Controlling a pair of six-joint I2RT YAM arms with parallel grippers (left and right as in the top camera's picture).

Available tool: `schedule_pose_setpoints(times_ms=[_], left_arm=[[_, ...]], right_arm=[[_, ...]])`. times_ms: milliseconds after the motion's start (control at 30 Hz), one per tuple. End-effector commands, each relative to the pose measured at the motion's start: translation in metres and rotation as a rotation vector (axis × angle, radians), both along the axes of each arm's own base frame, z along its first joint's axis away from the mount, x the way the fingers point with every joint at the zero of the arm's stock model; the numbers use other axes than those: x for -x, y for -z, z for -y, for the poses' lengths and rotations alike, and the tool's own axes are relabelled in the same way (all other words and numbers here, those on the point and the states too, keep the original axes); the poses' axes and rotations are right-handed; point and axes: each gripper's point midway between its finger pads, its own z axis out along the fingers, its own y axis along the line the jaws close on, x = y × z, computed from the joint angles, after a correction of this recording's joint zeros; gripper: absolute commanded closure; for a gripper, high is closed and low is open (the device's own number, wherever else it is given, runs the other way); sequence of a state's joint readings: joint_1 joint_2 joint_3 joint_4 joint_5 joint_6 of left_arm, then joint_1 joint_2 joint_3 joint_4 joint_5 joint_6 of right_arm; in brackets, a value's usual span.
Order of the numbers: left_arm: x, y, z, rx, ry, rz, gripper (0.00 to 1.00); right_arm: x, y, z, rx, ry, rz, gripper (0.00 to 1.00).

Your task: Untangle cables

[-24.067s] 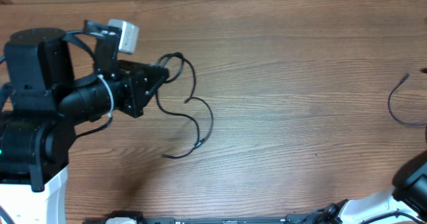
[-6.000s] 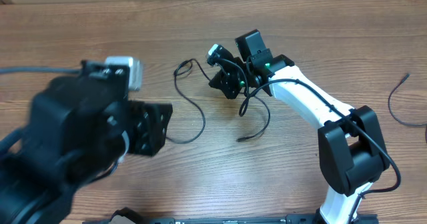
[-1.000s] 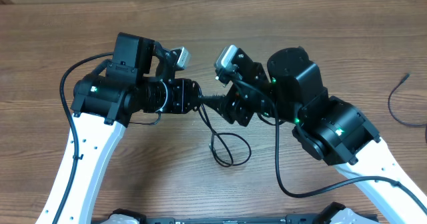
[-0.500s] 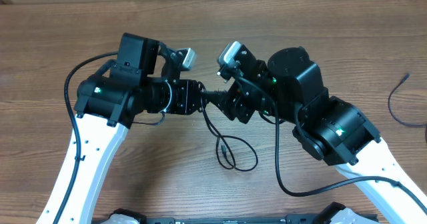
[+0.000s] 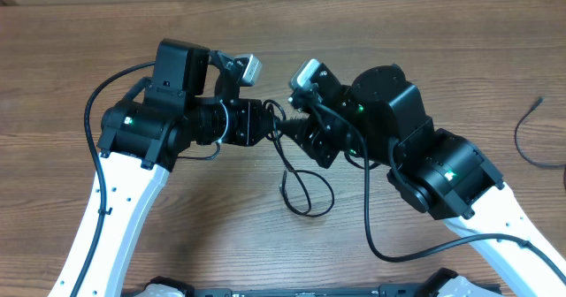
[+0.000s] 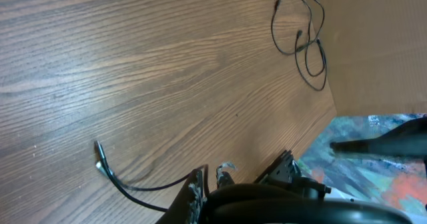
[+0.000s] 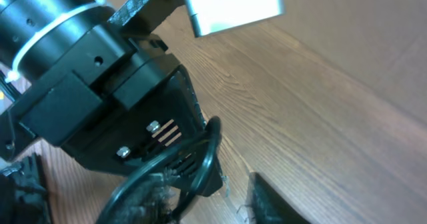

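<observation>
Both arms meet over the middle of the table. My left gripper (image 5: 276,126) points right and is shut on a thin black cable (image 5: 307,191), which hangs from it in a loop down to the wood. In the left wrist view this cable (image 6: 133,184) runs from the left gripper (image 6: 210,177) to a small plug end lying on the table. My right gripper (image 5: 297,131) faces the left one, almost touching it. In the right wrist view the right gripper (image 7: 213,201) has its jaws apart, with the cable (image 7: 203,154) curving down between them, close to the left finger.
A second black cable (image 5: 528,138) lies at the far right edge of the table, apart from both arms. The left wrist view shows this far cable (image 6: 307,31) as overlapping loops. The left arm's body fills the upper left of the right wrist view.
The right gripper's jaws have narrowed around the cable. The left gripper has edged right, closer to the right one. The hanging loop has swung a little left.
</observation>
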State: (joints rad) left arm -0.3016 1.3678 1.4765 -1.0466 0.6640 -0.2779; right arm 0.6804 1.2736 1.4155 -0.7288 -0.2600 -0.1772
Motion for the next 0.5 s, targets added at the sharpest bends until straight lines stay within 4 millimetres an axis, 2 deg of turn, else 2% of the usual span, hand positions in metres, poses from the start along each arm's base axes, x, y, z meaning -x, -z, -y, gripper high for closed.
schedule_pose_setpoints(times_ms=[0, 33, 67, 467], left_arm=[[0.0071, -0.0251, 0.0057, 0.049, 0.037, 0.065, 0.94], [0.0071, -0.0251, 0.0056, 0.049, 0.037, 0.064, 0.94], [0.0071, -0.0251, 0.0056, 0.049, 0.037, 0.064, 0.94], [0.0084, -0.0231, 0.0046, 0.042, 0.034, 0.054, 0.93]], right_arm=[[-0.0036, -0.0034, 0.0007, 0.0, 0.012, 0.012, 0.66], [-0.0038, -0.0029, 0.0007, 0.001, 0.012, 0.011, 0.93], [-0.0041, -0.0023, 0.0004, 0.002, 0.012, 0.009, 0.96], [-0.0098, -0.0049, 0.0007, 0.0, 0.032, 0.03, 0.96]])
